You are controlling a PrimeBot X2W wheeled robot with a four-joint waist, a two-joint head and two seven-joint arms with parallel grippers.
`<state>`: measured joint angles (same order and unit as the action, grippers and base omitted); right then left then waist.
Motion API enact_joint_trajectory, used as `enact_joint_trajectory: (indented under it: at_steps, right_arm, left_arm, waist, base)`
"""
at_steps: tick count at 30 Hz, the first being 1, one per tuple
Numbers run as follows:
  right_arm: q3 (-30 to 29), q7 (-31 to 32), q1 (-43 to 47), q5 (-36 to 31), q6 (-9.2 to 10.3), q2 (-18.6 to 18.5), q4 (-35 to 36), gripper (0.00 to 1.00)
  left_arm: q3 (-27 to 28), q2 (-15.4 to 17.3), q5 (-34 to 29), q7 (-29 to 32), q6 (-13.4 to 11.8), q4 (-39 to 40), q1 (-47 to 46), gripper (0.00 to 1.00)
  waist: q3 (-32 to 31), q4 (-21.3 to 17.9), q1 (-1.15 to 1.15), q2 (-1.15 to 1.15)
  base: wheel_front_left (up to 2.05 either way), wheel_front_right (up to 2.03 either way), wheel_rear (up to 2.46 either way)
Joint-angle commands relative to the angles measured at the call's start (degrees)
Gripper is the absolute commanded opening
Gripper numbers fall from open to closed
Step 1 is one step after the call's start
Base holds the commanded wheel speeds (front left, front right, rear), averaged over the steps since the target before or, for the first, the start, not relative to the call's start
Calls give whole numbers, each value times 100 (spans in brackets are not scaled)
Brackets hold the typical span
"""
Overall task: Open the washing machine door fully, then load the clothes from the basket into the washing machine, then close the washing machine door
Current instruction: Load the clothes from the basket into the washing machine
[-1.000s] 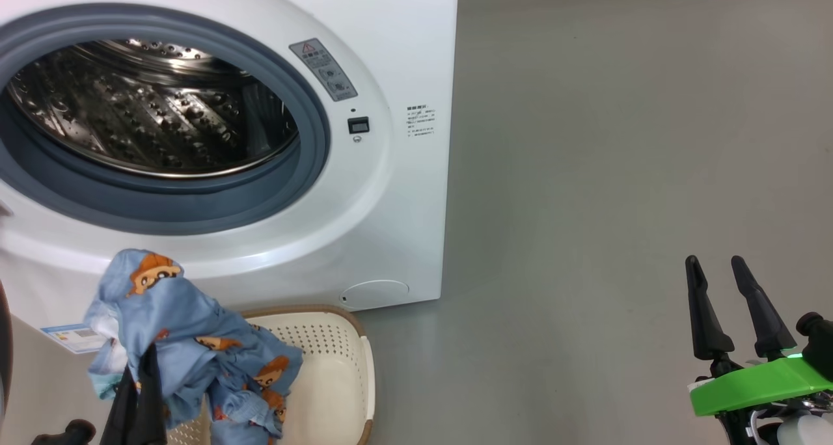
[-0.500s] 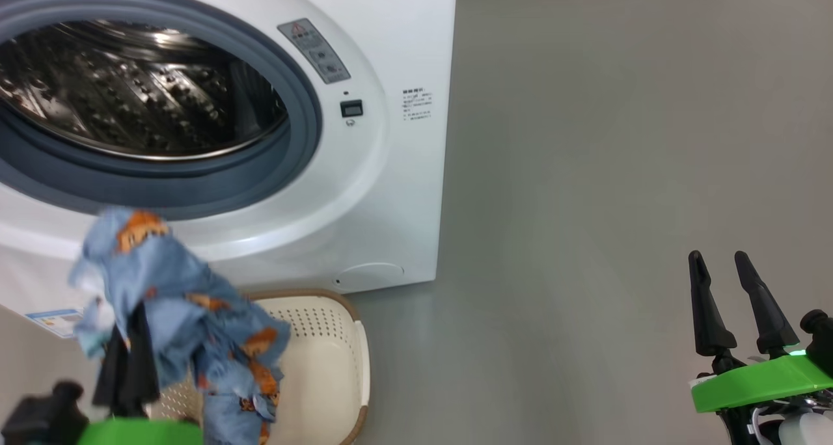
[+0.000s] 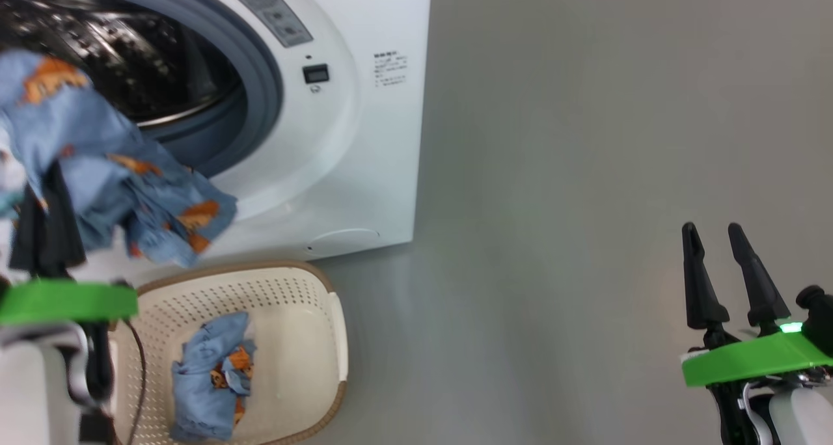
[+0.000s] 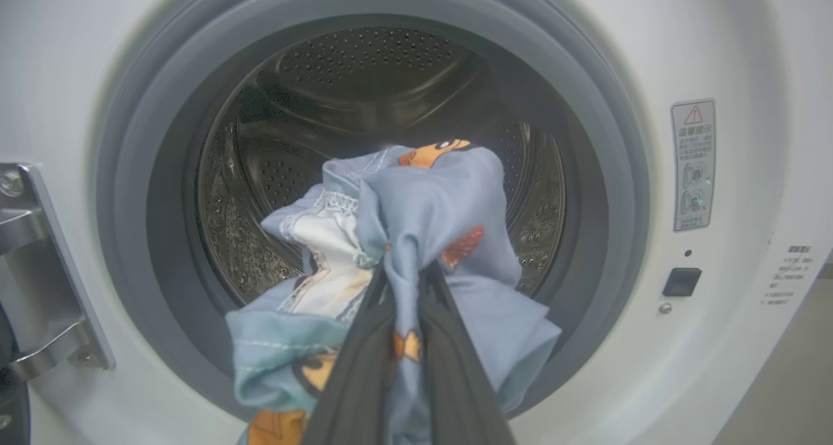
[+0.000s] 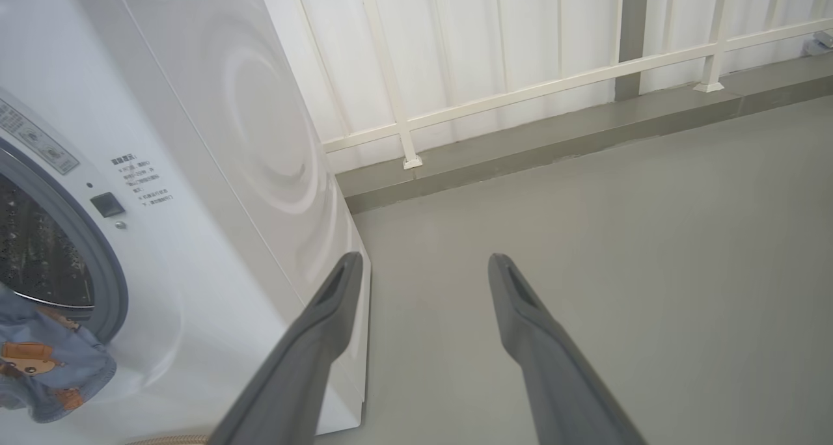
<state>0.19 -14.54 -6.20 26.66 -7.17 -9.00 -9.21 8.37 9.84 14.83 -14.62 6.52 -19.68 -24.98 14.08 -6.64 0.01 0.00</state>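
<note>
The left gripper (image 4: 405,274) is clamped on a bunch of light-blue fabric garments with orange cartoon prints (image 4: 442,204). It holds them up in front of the round opening of the big white front-loading washing machine (image 3: 364,139). The cloth hangs before the grey-blue rubber seal (image 4: 612,172) and the perforated steel drum (image 4: 364,74), above the cream-white perforated plastic basket with a brown woven-look rim (image 3: 328,289). This basket stands on the grey floor (image 3: 586,172) just in front of the machine, and another crumpled light-blue garment (image 3: 208,380) lies in it. A metal hinge bracket (image 4: 39,269) sits at the left edge of the opening. The right gripper (image 3: 711,230) hangs well off to the right over bare floor, its two dark fingers apart and holding nothing.
</note>
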Motion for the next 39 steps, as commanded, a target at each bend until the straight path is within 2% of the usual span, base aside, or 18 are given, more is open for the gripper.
enact_joint_trajectory:
  at_steps: [1, 12, 21, 31, 39]
  right_arm:
    - [130, -46, -154, -43, -32, -59, 158, 100]
    - [162, -46, -447, -28, -32, 46, 246, 100]
    - [200, -46, -703, -15, -32, 109, 325, 100]
    - [259, -46, -888, 20, -32, 233, 398, 100]
    - [329, -46, -926, 48, -32, 308, 442, 100]
  left_arm:
    - [186, 234, -58, -22, -20, 2, -273, 0]
    - [137, 708, -116, -21, -48, -2034, -1877, 0]
    - [-27, 878, -210, -31, -96, -3363, -3256, 0]
    - [-228, 1061, -335, -21, -195, -4411, -4405, 0]
    - [-551, 1403, -584, 5, -201, -4964, -5130, 0]
  waist:
    - [171, -128, -1, 0]
    - [772, -363, -1, 0]
    - [1288, -451, -1, 0]
    - [1694, -596, -1, 0]
    - [1920, -849, -1, 0]
  base:
    - [0, 0, 0]
    - [0, 0, 0]
    - [0, 0, 0]
    - [0, 0, 0]
    - [0, 0, 0]
